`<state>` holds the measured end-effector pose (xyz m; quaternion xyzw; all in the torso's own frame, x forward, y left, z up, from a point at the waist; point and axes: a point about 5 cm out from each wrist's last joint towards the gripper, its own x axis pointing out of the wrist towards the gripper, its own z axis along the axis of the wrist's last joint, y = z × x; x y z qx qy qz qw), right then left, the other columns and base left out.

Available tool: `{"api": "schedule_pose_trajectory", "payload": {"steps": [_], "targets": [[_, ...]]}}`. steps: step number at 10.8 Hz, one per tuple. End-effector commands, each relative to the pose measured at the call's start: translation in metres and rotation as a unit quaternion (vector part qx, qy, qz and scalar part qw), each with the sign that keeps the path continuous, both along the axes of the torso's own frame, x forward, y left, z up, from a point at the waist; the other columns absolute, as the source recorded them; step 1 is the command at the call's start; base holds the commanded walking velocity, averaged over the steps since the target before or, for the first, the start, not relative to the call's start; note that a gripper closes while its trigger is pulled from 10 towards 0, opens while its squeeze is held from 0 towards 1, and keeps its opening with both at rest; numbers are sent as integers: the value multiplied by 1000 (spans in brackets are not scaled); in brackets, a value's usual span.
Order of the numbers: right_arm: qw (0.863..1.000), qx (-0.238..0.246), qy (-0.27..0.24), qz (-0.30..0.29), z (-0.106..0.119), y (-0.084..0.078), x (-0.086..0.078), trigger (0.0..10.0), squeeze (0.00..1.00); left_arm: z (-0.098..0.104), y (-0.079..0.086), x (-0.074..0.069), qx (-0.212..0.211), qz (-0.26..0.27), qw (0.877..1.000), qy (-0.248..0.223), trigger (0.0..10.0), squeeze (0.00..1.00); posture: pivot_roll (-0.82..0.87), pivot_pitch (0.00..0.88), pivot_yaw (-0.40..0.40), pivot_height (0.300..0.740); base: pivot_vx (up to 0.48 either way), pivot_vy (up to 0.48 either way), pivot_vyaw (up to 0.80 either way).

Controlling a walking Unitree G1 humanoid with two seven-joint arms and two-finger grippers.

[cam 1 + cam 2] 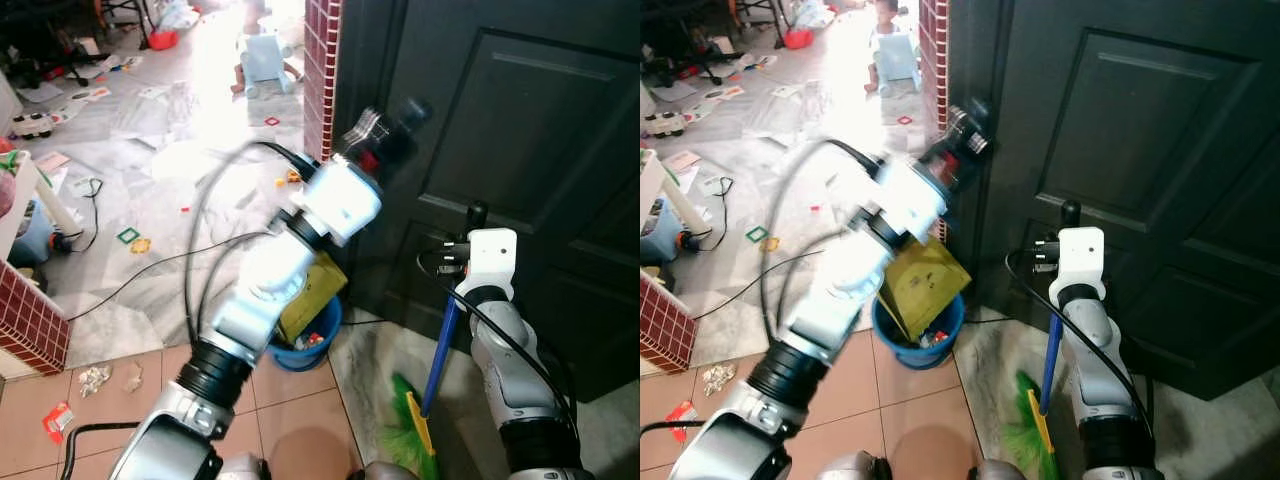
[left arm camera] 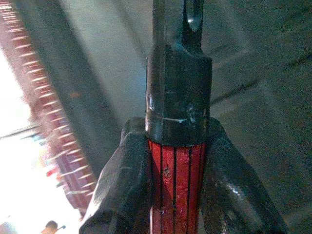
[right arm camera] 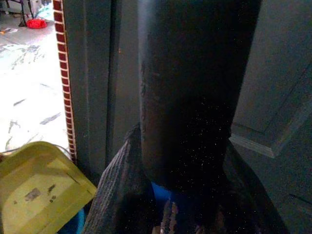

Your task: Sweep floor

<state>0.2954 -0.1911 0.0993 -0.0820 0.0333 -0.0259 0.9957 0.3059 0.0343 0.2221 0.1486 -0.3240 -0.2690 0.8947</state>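
My left gripper is raised in front of the dark door and is shut on the red, black-capped dustpan handle; both fingers press its sides. The yellow dustpan hangs below that arm, over a blue bucket. My right gripper is shut on the top of the broom's blue handle. The broom stands almost upright, with its green bristles on the floor by the door. In the right wrist view the dark handle top sits between the fingers.
A red brick pillar edges the doorway. Beyond it the bright floor holds scattered toys, paper and a black cable. A person sits far back. Litter scraps lie on the brown tiles near a low brick wall.
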Motion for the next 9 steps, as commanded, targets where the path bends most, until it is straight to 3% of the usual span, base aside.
{"api": "schedule_pose_trajectory", "payload": {"steps": [1,3,7,8,9], "targets": [[1000,-4,-18,2,8,-1,4,10000,0,35,11,-1,-25,27,997,-69,10000,0,-161,0,-11,740,0,0,0],[1000,-6,-18,6,8,-2,5,10000,0,58,36,4,-60,82,991,-88,10000,0,-155,0,-17,740,0,0,0],[1000,-6,-18,9,7,0,8,10000,0,78,66,9,-75,153,980,-103,10000,0,-140,0,-18,740,0,0,0],[1000,-3,-22,11,8,1,10,10000,0,77,86,12,-46,215,968,-120,10000,0,-133,0,-16,740,0,0,0],[1000,3,-30,9,11,0,13,10000,0,73,105,15,-45,271,954,-116,10000,0,-130,0,-13,740,0,0,0]]}}
